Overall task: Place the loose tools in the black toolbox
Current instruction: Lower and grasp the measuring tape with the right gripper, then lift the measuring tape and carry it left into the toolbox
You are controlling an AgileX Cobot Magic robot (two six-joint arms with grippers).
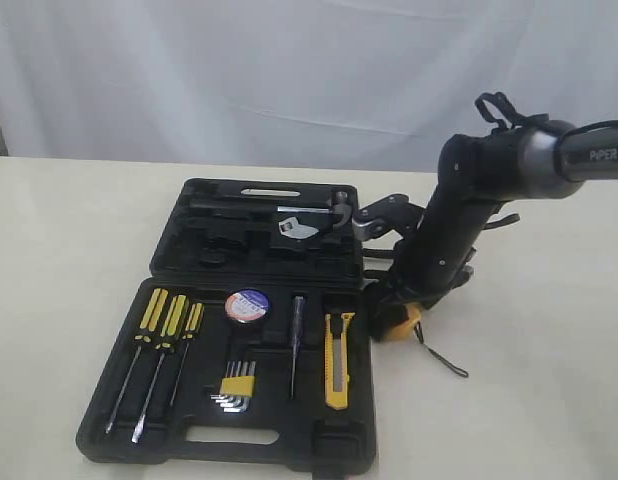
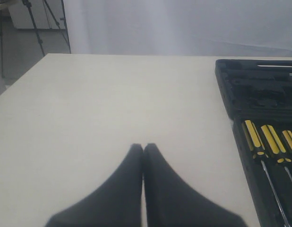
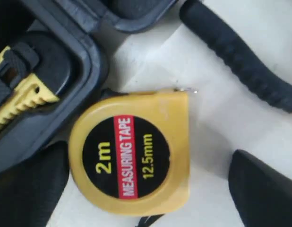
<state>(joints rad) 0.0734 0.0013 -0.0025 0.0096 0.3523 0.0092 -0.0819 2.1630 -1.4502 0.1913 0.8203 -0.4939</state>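
Tape measure [image 3: 129, 153] | beside toolbox [image 3: 91, 66] | right hand [image 3: 146, 189] spread wide, straddling it

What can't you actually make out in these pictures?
- Round yellow tape measure: exterior view, mostly hidden behind the right arm.
- Dark ribbed handle: right wrist view, cut off by the frame edge, so the tool is unclear.
- Black tape roll with white-blue label: exterior view, print too small to read.
- Large black moulded-plastic toolbox: left wrist view, cut off at the picture's edge.
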